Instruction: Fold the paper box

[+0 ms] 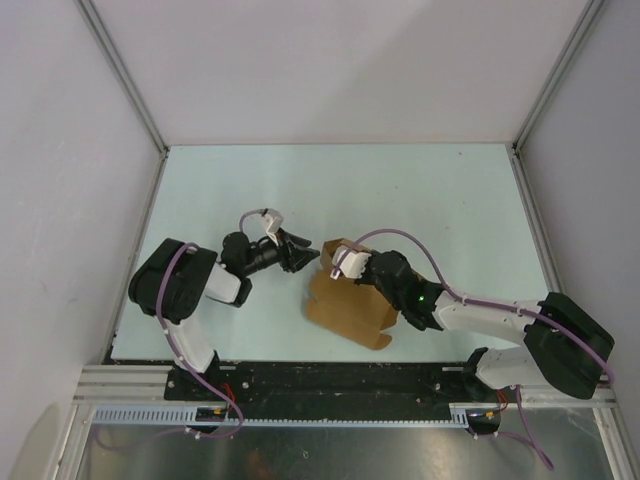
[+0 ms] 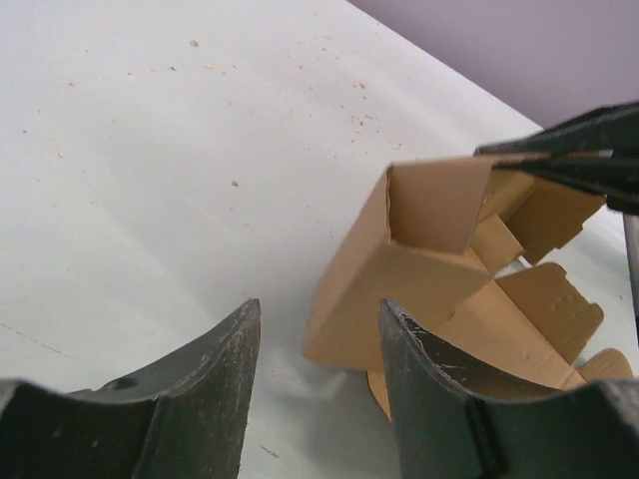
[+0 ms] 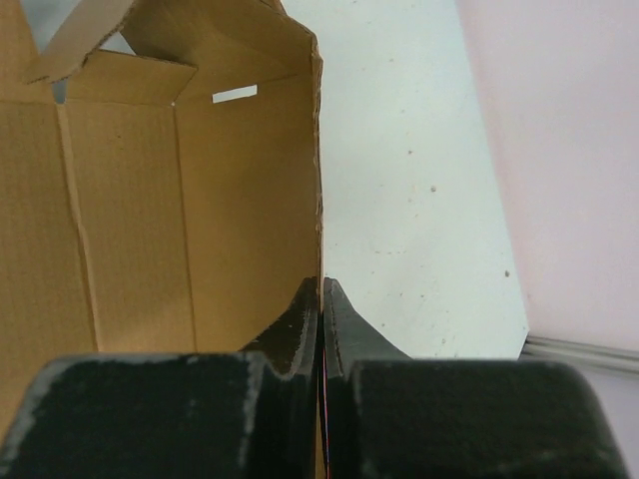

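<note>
- White walls (image 1: 330,70) close in a pale green surface (image 1: 250,190) on three sides.
- The paper box (image 1: 345,312) lies close to the near edge of the surface, about at its middle, between the two arms.
- I judge it as half made. A large panel lies flat on the surface, one side wall (image 3: 250,200) stands up, and on the side toward the left arm two walls meet in a raised corner (image 2: 399,259).
- Several flaps and tabs (image 2: 559,299) are open and loose. The small slot (image 3: 235,95) in the standing wall has no tab in it, as far as I can see.
- The right hand (image 1: 342,264) is closed tight on the edge of the standing wall. The cardboard goes between its two fingers, so it holds this wall upright.
- The left hand (image 1: 306,257) is about half open and holds nothing. Its fingers point at the raised corner and are just beside it. I cannot tell if they touch it.
- My judgement is that the task is near the middle. Walls are lifted, but the loose flaps must be turned in, the tabs locked into their slots, and the lid closed.
- The next move probably asks the left hand to press the corner wall inward, while the right hand does not let go.
</note>
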Robot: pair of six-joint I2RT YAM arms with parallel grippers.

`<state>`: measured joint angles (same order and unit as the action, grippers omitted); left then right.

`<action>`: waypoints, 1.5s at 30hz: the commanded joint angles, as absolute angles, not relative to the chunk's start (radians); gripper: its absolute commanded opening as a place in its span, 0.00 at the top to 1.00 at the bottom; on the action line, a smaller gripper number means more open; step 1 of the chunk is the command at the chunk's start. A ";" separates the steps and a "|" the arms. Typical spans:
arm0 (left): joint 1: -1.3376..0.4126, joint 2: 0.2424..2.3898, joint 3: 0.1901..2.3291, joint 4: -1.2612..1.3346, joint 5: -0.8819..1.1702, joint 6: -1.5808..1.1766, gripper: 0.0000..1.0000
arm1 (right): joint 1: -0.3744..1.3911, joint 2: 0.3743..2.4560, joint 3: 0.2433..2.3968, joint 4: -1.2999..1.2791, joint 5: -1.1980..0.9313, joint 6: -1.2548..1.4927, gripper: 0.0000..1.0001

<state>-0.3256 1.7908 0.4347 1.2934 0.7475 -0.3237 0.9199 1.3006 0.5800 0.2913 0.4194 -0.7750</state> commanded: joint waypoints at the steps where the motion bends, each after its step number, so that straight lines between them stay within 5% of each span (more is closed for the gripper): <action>1: -0.301 1.727 0.423 1.354 0.759 -0.357 0.44 | 0.922 1.311 0.617 0.215 0.396 -0.770 1.00; 22: -0.324 1.730 0.448 1.424 0.781 -0.431 0.47 | 0.976 1.387 0.634 0.199 0.460 -0.831 1.00; 45: -0.451 1.671 0.641 0.836 0.586 -0.129 0.48 | 0.989 1.396 0.634 0.218 0.443 -0.808 1.00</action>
<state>-0.4328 1.7023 0.6113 0.9112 0.6186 -0.2005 0.9783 1.3815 0.6102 0.2016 0.4610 -0.8272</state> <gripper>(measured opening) 0.528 0.017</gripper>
